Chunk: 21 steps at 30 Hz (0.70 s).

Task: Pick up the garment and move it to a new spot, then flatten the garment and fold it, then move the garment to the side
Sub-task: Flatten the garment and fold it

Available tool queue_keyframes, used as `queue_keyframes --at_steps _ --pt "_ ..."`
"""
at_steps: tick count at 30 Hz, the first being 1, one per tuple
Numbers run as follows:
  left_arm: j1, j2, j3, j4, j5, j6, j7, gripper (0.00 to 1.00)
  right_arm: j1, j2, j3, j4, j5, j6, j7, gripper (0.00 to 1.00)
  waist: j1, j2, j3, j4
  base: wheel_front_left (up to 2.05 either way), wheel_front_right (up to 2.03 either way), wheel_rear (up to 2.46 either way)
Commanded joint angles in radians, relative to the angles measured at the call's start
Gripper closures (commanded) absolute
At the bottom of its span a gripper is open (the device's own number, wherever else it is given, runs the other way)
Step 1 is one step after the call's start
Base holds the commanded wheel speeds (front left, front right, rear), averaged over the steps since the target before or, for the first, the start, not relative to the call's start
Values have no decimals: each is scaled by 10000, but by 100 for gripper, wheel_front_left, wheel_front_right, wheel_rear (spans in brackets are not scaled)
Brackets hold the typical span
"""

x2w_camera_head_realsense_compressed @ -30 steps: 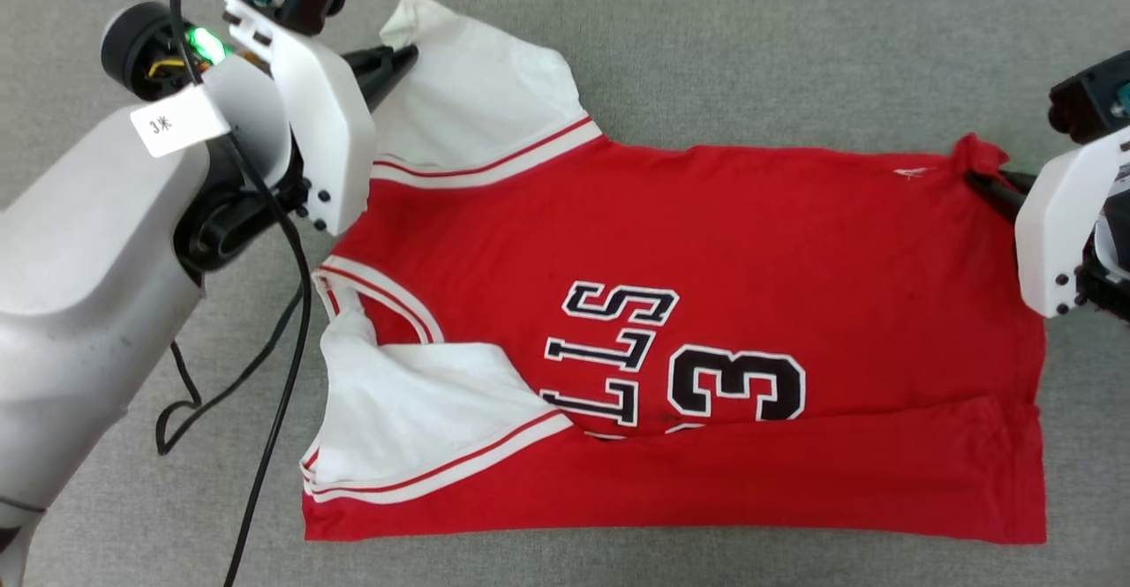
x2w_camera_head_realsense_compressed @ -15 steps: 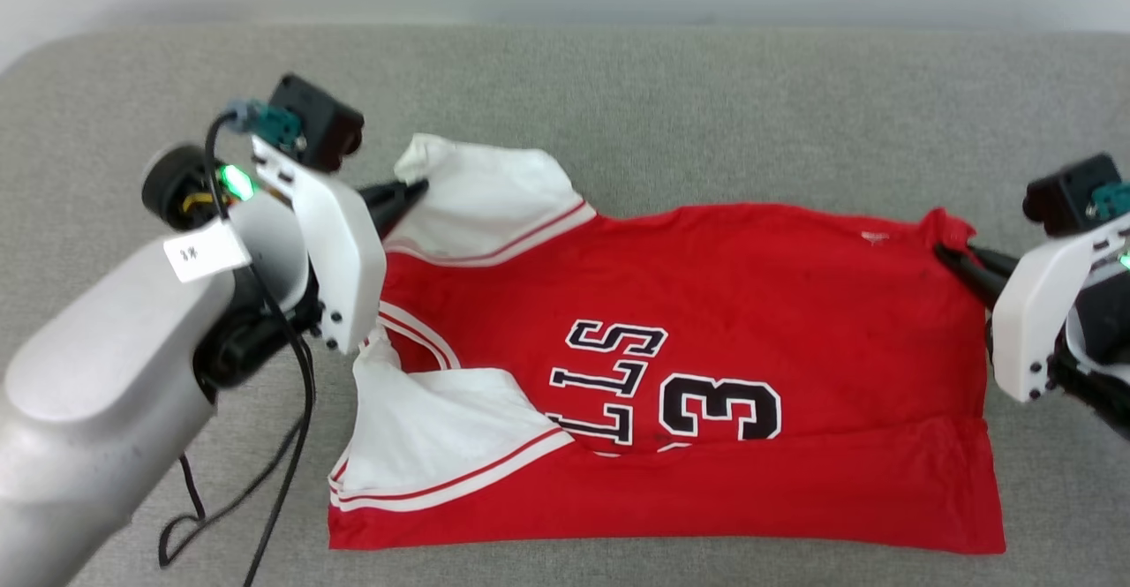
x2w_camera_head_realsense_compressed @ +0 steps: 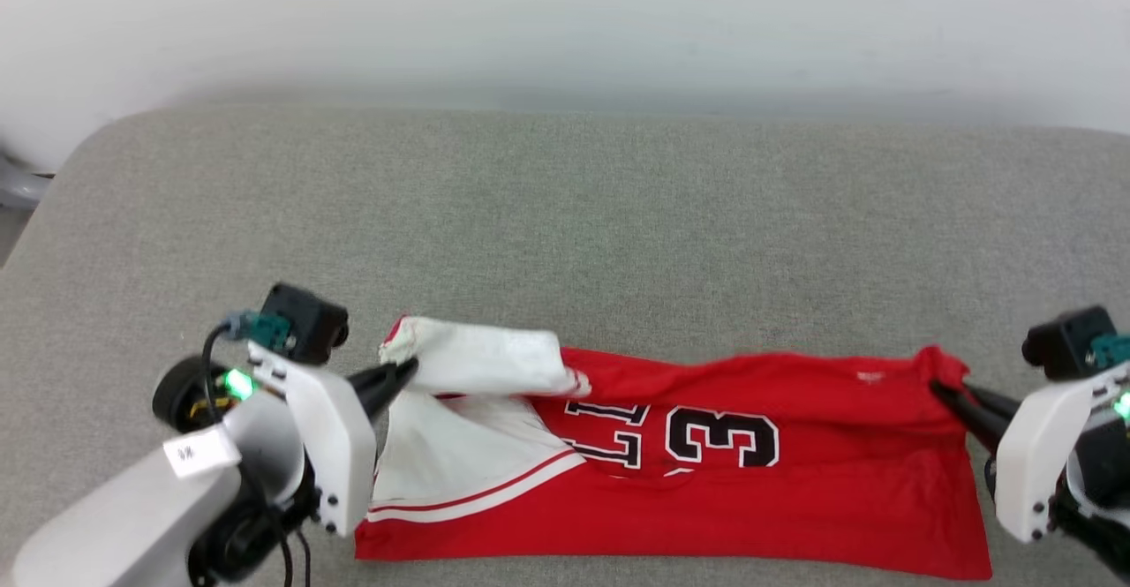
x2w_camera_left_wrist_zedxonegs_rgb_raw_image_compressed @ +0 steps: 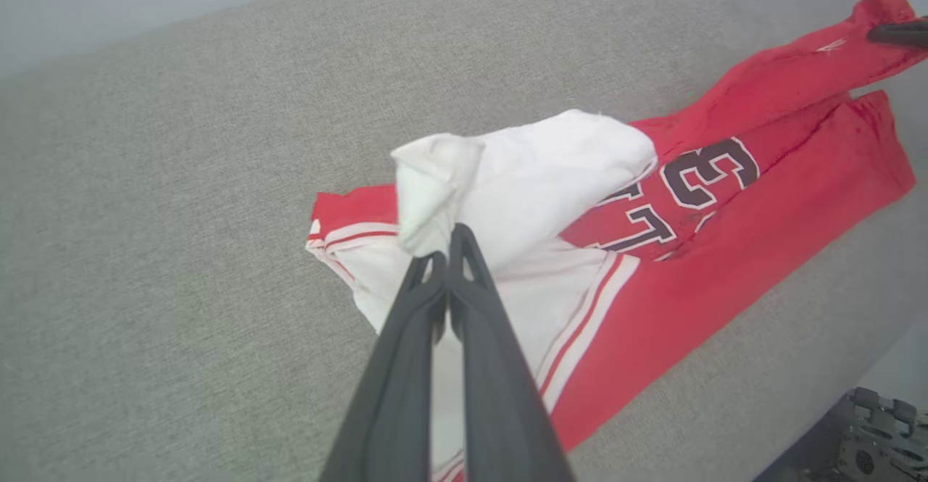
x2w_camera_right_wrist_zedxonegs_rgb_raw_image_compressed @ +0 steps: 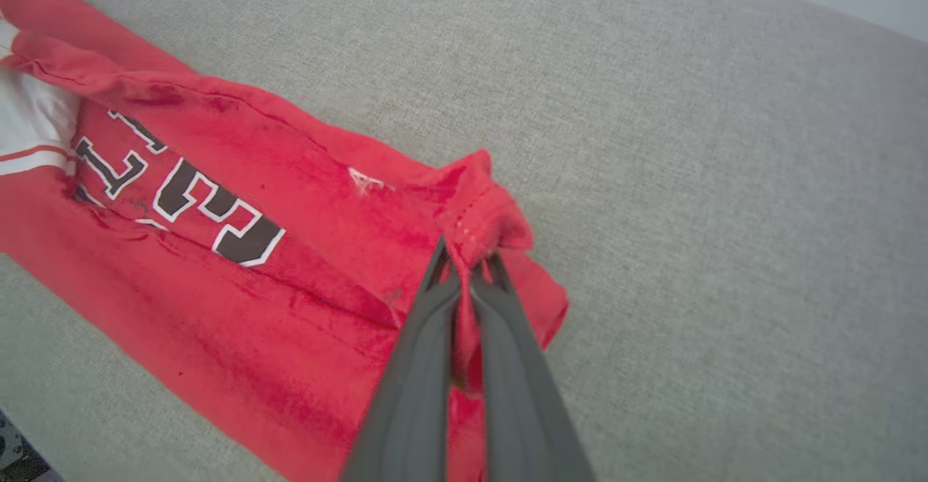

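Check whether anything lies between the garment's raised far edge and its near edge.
Nothing visible does. The left gripper pinches the white sleeve, the right gripper a red corner; between the edges lies only cloth of the garment on the grey surface.

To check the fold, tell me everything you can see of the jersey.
The jersey is soft red cloth with white short sleeves, red-and-white striped trim and black, white-edged letters and a 3. It lies stretched sideways on the grey fabric surface, its near edge folded over the front, its far edge raised. The left gripper is shut on the far sleeve's tip, the right gripper shut on the far hem corner; both corners stand off the surface.
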Motion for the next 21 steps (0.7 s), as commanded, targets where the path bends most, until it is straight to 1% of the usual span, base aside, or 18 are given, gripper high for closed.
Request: queue_keyframes --at_steps 1,4,9,13,16,21 --pt "245 69 -19 -73 -44 120 -113 100 305 -27 -70 -121 -66 -9 -9 100 1 0 -46 7 0 0 0" --pt "829 85 -115 -219 -199 316 -298 100 855 36 -343 -371 -85 -9 60 100 1 0 -89 8 0 0 0" --pt "1565 24 -192 -121 -491 468 -609 100 1694 244 -815 -574 -157 -9 235 100 1 0 -55 -9 0 0 0" --pt "1904 -57 -277 236 -641 458 -730 100 2140 430 -1100 -476 -281 -9 368 100 1 0 72 -31 0 0 0" --pt "2063 -192 -310 583 -769 364 -784 100 2369 627 -1202 -268 -354 -9 395 100 1 0 171 -25 0 0 0" --pt "2105 -421 -371 1092 -778 278 -903 100 2610 895 -1178 -116 -402 -9 240 100 1 0 248 14 0 0 0"
